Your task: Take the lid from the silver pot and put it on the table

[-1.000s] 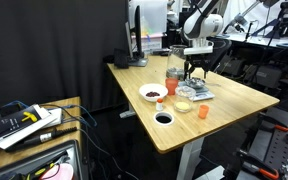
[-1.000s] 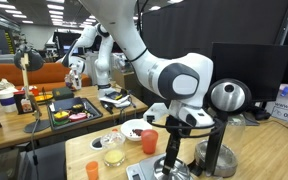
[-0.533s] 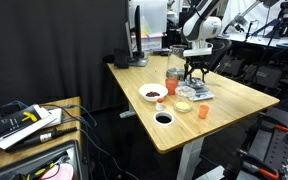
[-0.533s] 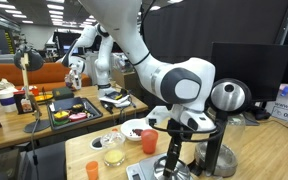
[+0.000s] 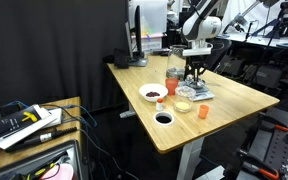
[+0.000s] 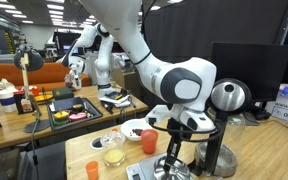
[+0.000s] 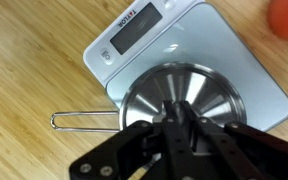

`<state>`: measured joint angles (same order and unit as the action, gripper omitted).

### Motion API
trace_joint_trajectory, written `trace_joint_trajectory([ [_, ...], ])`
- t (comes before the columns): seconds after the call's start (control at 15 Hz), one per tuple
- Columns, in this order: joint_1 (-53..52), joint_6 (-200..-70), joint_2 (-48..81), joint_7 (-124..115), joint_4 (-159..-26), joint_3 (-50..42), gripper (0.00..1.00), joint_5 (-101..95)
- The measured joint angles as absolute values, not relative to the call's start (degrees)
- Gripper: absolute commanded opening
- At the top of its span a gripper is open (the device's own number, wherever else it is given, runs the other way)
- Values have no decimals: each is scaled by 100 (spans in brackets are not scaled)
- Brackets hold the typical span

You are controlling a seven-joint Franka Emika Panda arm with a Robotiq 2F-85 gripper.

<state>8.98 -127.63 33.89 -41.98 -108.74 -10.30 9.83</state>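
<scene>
In the wrist view the round silvery lid [image 7: 209, 95] lies on the silver pot, whose wire handle [image 7: 79, 120] sticks out to the left. The pot stands on a white kitchen scale [image 7: 154, 35] on the light-wood table [image 7: 29, 60]. My gripper [image 7: 176, 118] is straight above the lid's middle, its black fingers drawn close together around the centre; the knob itself is hidden between them. In both exterior views the gripper [image 5: 195, 72] [image 6: 174, 150] reaches straight down onto the pot [image 5: 195, 86] [image 6: 171, 166].
Around the scale stand a clear glass jar, a white bowl [image 5: 153, 93], an orange cup [image 5: 202, 110] and a small yellowish dish [image 5: 184, 105]. A dark round appliance [image 6: 224, 100] stands close behind the arm.
The jaws have closed in from wide apart to tight around the lid's centre. The arm has sunk slightly; the pot has stayed in place.
</scene>
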Motion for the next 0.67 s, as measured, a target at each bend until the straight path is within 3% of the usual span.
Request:
trace_joint_trajectory([
  [0.67, 894, -12782, 3171, -4076, -10821, -1003, 1, 1161],
])
